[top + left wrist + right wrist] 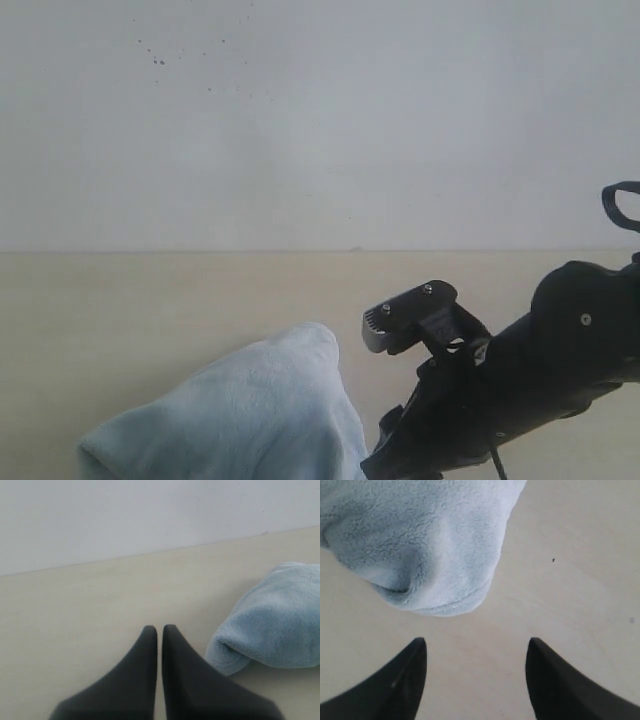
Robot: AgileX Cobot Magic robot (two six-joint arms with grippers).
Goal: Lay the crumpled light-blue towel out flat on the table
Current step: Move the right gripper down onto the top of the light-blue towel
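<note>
The light-blue towel [250,410] lies bunched in a rounded heap on the beige table [120,310], cut off by the bottom of the exterior view. My right gripper [378,378] sits just right of the heap. Its fingers stand wide apart with only bare table between them, and the towel's folded edge [425,540] lies a short way beyond the tips of the right gripper [477,645]. My left gripper [159,630] is shut with nothing in it, raised well above bare table. The towel [275,625] lies off to one side of it, not touching. The exterior view does not show the left gripper.
A grey-white wall [300,120] rises along the table's far edge. The right arm's black body [560,350] fills the lower right corner of the exterior view. Bare tabletop [75,620] stretches between the left gripper and the wall.
</note>
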